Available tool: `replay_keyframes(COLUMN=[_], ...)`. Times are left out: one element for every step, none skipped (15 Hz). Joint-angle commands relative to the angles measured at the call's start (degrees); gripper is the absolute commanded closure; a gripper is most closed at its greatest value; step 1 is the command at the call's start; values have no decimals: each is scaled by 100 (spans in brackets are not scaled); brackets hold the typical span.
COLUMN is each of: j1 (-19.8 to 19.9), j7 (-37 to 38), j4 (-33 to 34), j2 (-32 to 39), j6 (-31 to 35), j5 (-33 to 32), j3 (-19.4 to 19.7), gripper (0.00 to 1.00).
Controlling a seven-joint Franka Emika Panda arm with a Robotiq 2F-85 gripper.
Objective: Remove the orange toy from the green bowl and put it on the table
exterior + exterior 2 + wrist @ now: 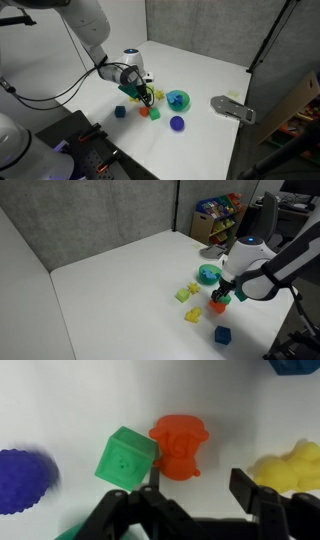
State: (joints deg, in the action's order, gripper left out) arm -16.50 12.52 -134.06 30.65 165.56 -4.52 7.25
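The orange toy (180, 445) lies on the white table (60, 400), touching a green cube (126, 458) (155, 114). It also shows in both exterior views (217, 307), outside the green bowl (178, 99) (208, 275). My gripper (197, 485) is open and empty, its fingers apart just above and beside the toy. In the exterior views the gripper (141, 93) (226, 290) hangs low over the toy and cube. The bowl's inside holds a blue toy.
A purple ball (20, 480) (177, 123) lies near the bowl. Yellow-green pieces (285, 465) (190, 290) and a blue cube (120, 112) (222, 334) lie close around. A grey bracket (232, 107) sits at the table's edge.
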Motion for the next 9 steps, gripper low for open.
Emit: replay_keyframes(j1=[72,190,347,516,642,731,853,945,998], j7=[169,119,-3,-137,-207,-214,-265,-294,-268], j4=[152,171,185,199,225,269,322,383,461], j2=[-129,-191,-290,-405,-508,-592,-714,-818,-933], j6=[-625,-834,-1066,-1293,-1485,-1650,-1872,-2068,-2296], j5=[31,73,135,220,289,319,380,421,429], j3=[11,-81,-195,-316,-399,-439,-500,-537,-531], gripper=[0,0,0,0,0,0,0,0,0])
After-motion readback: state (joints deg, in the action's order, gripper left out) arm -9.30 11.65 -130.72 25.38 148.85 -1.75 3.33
